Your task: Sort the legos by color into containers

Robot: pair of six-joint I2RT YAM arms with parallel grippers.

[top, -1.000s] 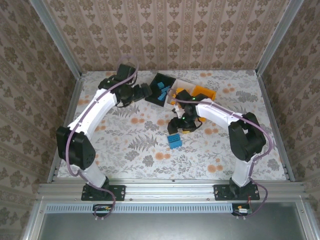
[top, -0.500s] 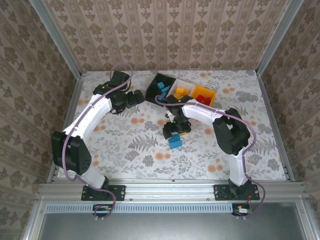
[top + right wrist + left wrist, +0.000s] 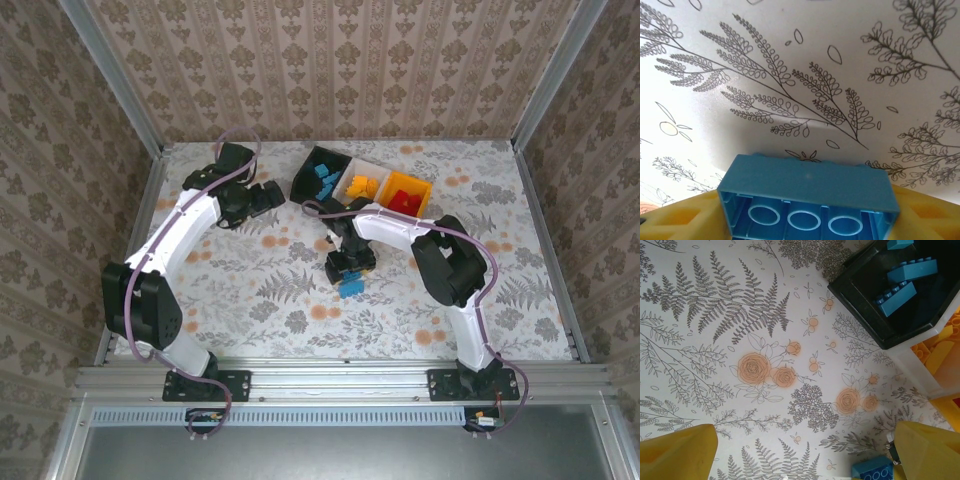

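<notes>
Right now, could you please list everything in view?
Table: one, floral white, beneath everything.
Black bin: one, black, row's left.
White bin: one, white, row's middle.
Orange bin: one, orange-yellow, row's right.
Binned blue bricks: three-plus, blue, black bin.
Yellow bricks: several, yellow, white bin.
Red bricks: few, red, orange bin.
Loose blue bricks: two, blue, mid-table.
Left pincer: one, yellow-fingered, open, near black bin.
Right pincer: one, yellow-fingered, astride a loose blue brick.
</notes>
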